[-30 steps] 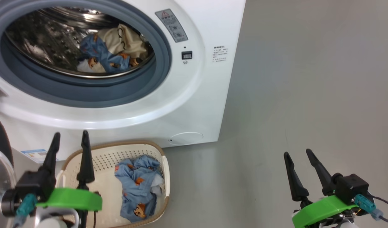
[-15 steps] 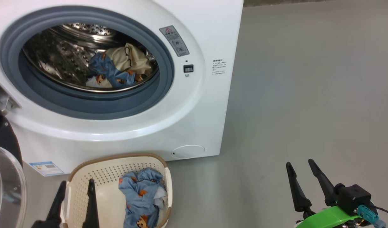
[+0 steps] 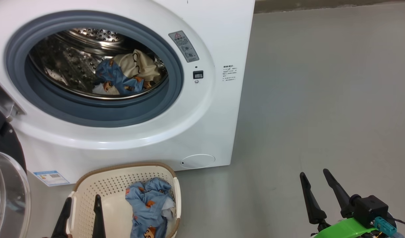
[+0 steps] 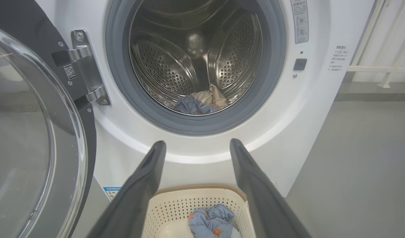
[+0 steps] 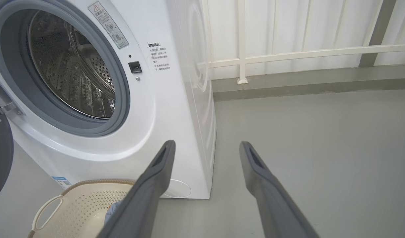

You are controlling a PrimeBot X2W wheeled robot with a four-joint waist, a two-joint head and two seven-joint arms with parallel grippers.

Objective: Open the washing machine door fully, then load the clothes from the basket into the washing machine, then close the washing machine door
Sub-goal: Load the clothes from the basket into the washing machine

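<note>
Clothes (image 3: pixel 149 206) lying bunched along the right wall of the basket (image 3: pixel 123 165), awaiting loading.
Left gripper (image 4: pixel 196 142), fingers spread and empty, is hovering over the basket's near left corner, likely poised for a pick; right gripper (image 3: pixel 313 172), also spread empty, is idling over the floor (image 3: pixel 321 99); washing machine door (image 3: pixel 7 198) is hanging wide open, freeing the drum (image 3: pixel 73 59).

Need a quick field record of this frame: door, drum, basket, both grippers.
door: round black-rimmed glass washing machine door, swung open at left
machine: white front-loading washing machine, mouth uncovered
drum: blue printed and cream clothes inside
basket: cream perforated plastic basket on grey floor before machine, one blue printed garment in it
left gripper: open, empty, by basket
right gripper: open, empty, over floor
</note>
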